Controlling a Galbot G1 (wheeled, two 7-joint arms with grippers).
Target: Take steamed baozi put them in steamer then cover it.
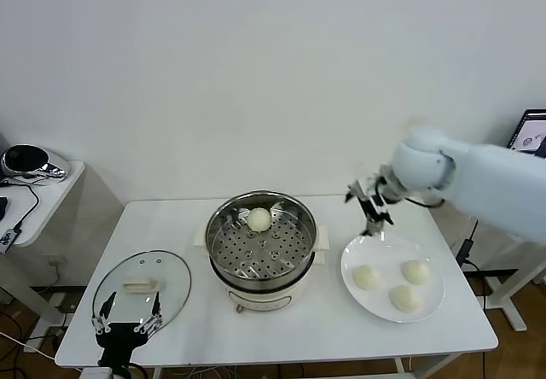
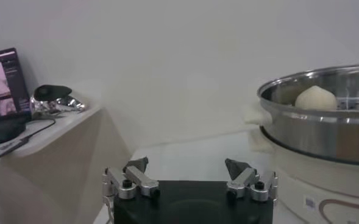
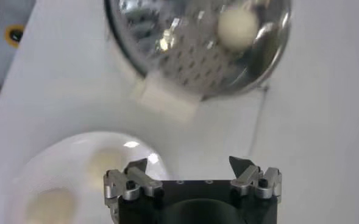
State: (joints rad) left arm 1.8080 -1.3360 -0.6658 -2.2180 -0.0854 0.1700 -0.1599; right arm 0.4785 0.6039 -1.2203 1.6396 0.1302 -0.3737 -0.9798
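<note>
One of four baozi is sitting in the steamer; three are waiting and the lid is off.

The right gripper [image 1: 373, 205] is hovering wide open and empty above the plate [image 1: 354, 255] holding three baozi [image 1: 403, 283]. One baozi [image 1: 258, 218] is lying in the steamer [image 1: 261, 241]. The cover [image 1: 142, 288] is resting on the table, the left gripper [image 1: 128, 323] open beside it.

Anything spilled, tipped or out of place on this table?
Nothing stands out. One baozi sits in the steamer, three on the plate, the cover flat beside it. Right gripper is open over the plate; left gripper open, parked.
</note>
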